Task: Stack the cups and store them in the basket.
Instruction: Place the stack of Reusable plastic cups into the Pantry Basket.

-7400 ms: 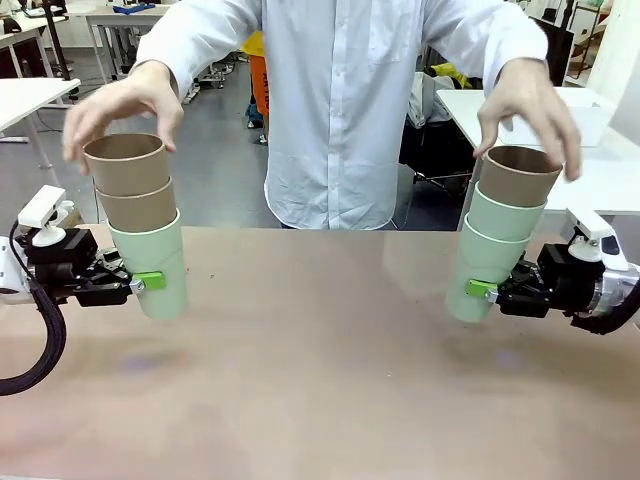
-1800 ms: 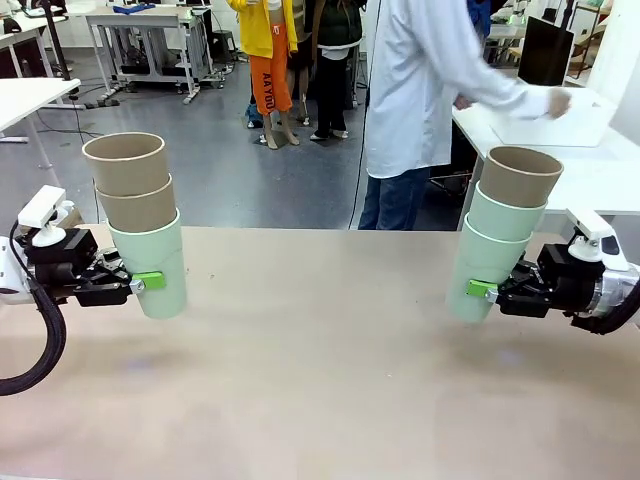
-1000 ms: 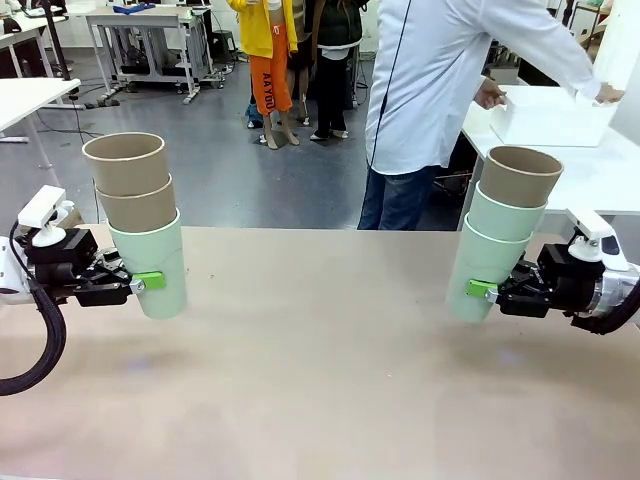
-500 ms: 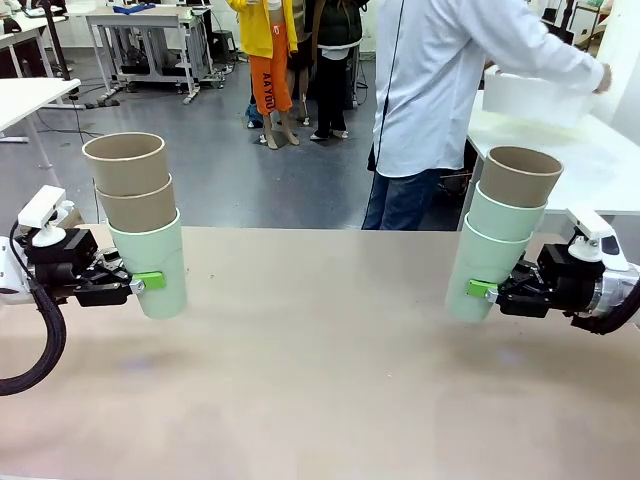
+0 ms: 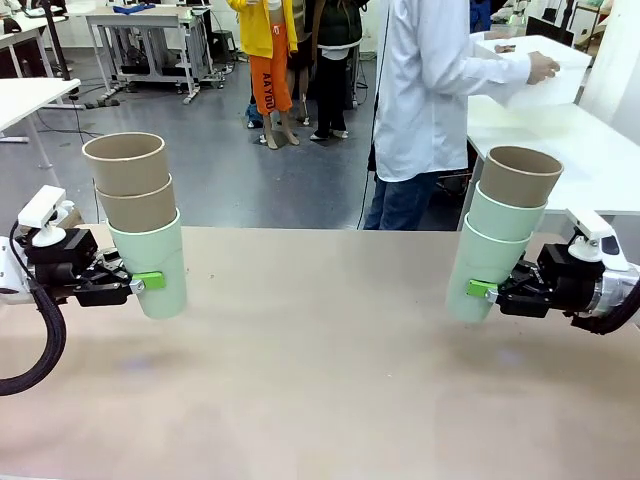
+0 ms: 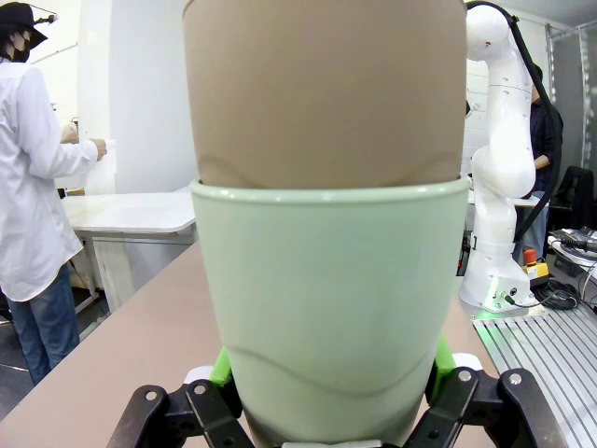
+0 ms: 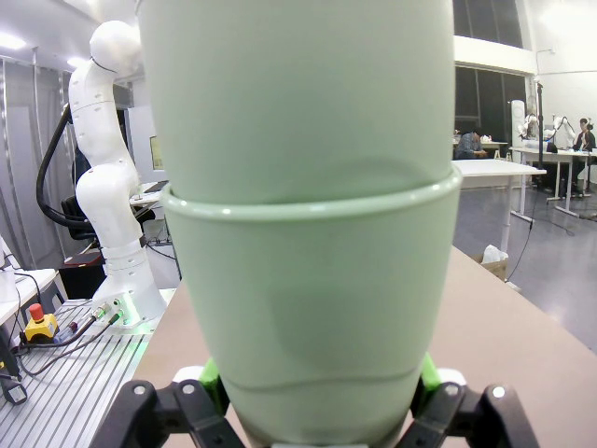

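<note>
My left gripper [image 5: 140, 282] is shut on a mint green cup [image 5: 152, 265] that carries two tan cups [image 5: 128, 178] stacked inside it, held above the table's left side. The left wrist view has that green cup [image 6: 326, 308] close up between the green pads, a tan cup [image 6: 322, 89] rising from it. My right gripper [image 5: 486, 290] is shut on a second stack at the right: a green cup [image 5: 478, 270], another green one, and a tan cup [image 5: 518, 175] on top. In the right wrist view the two green cups [image 7: 308, 308] stand between the pads. A person behind the table holds the white basket [image 5: 535, 75] in the air.
The brown table [image 5: 320, 380] stretches between both stacks. A white table [image 5: 570, 140] stands behind at the right, under the basket. Clothed mannequins stand far back on the grey floor. The far arm's white base [image 6: 499, 187] stands at the table's end.
Both arms and their stacks have held still. The person has lifted the white basket off the rear table and turned with it, raising it higher.
</note>
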Robot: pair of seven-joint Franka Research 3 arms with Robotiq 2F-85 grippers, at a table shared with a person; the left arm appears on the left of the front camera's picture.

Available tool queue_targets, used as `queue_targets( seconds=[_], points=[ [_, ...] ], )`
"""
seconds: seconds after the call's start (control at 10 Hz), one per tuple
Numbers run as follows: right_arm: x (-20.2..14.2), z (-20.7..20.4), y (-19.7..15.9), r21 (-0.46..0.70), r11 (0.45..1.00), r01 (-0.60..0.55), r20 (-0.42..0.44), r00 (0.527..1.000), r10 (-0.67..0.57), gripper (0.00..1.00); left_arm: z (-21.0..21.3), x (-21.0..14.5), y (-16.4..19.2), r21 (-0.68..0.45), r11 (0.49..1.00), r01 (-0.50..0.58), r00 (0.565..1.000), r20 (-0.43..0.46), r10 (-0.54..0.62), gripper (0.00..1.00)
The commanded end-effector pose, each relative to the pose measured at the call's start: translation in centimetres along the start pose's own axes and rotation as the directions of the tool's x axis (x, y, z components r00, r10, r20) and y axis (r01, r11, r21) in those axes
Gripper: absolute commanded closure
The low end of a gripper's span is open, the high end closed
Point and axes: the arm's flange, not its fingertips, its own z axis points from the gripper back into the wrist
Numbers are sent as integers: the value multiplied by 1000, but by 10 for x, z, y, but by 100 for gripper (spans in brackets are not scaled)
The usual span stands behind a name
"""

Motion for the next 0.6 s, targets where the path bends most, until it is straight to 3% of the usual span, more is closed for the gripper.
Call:
queue_targets(
  seconds=[0.0, 0.5],
  points=[
    [5, 0, 0, -4, 1000, -12, 5, 1000, 12, 15, -1, 5, 0, -4, 1000, 4, 1000, 6, -4, 15],
    [5, 0, 0, -4, 1000, -12, 5, 1000, 12, 15, -1, 5, 0, -4, 1000, 4, 1000, 6, -4, 15]
  ],
)
